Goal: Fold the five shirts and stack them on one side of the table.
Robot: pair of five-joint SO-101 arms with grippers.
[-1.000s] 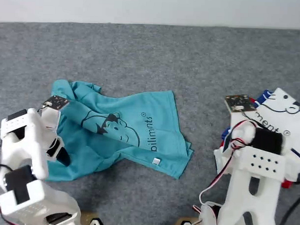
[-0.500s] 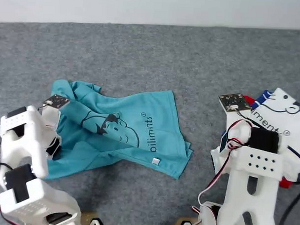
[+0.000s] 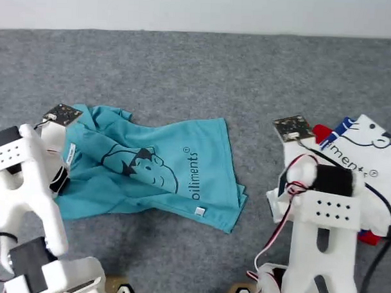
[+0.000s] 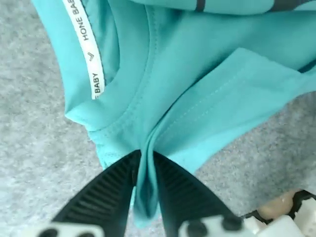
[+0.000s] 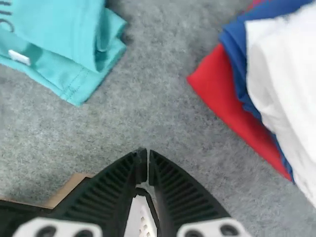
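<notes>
A teal shirt (image 3: 156, 174) with a dark print lies crumpled on the grey table, left of centre. My left gripper (image 4: 144, 160) is shut on a fold of the teal shirt (image 4: 197, 94) near its collar, at the shirt's left end (image 3: 61, 174). At the table's right side lies a stack of shirts with a white one (image 3: 365, 152) on top of blue and red ones. My right gripper (image 5: 147, 159) is shut and holds nothing, hovering over bare carpet between the teal shirt's corner (image 5: 79, 59) and the stack's red shirt (image 5: 232, 106).
The grey carpeted surface (image 3: 249, 77) stretches free behind and between the shirts. A pale wall runs along the far edge. The arms' white bases (image 3: 320, 254) stand at the near edge.
The left arm has pulled the teal shirt's collar end up and to the left, drawing the cloth with it. The right arm shifted slightly left.
</notes>
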